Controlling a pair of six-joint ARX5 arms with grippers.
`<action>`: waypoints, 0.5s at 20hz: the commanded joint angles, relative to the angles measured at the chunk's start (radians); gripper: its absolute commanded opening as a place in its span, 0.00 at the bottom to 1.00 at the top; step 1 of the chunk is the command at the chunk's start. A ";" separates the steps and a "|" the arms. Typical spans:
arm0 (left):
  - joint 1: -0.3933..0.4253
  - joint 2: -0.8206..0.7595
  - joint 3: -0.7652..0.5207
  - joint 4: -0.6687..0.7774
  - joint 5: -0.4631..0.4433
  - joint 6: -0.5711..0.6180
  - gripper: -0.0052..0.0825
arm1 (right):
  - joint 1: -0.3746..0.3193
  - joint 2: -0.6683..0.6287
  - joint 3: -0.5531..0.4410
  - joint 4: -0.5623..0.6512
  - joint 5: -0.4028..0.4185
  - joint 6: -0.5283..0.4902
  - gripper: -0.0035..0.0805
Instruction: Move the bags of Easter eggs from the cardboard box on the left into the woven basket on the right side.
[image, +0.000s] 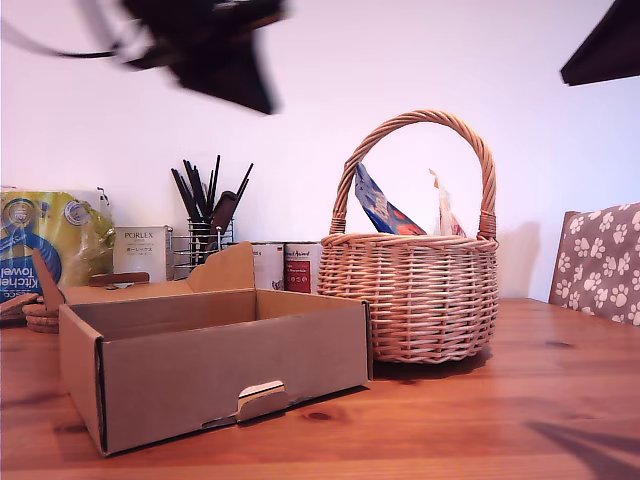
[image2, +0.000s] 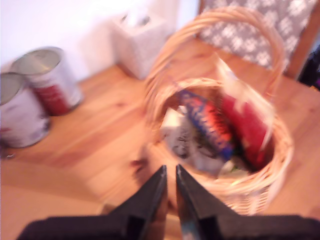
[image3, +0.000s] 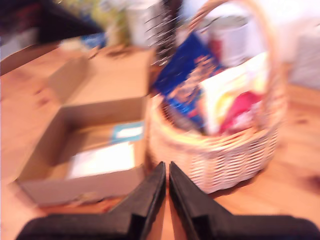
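Looking into the woven basket, I see bags of Easter eggs inside, the cardboard box looks nearly empty, and both grippers' fingers are together, holding nothing.

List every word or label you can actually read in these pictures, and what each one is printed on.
"PORLEX" on the small white carton behind the cardboard box.
"Kitchen Towel" on the yellow-and-blue pack at the exterior view's left.
The red-and-white tin beside the woven basket has print too small to read.
The dark blue bag in the basket has lettering too blurred to read in any view.
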 joint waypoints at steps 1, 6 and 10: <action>0.055 -0.053 -0.117 0.070 0.022 0.009 0.04 | -0.019 -0.004 0.014 0.012 0.027 0.000 0.03; 0.193 -0.315 -0.379 0.152 0.071 0.007 0.04 | -0.088 -0.055 0.012 -0.058 0.084 0.000 0.03; 0.231 -0.597 -0.534 0.119 0.069 -0.024 0.04 | -0.100 -0.177 0.012 -0.142 0.083 -0.029 0.03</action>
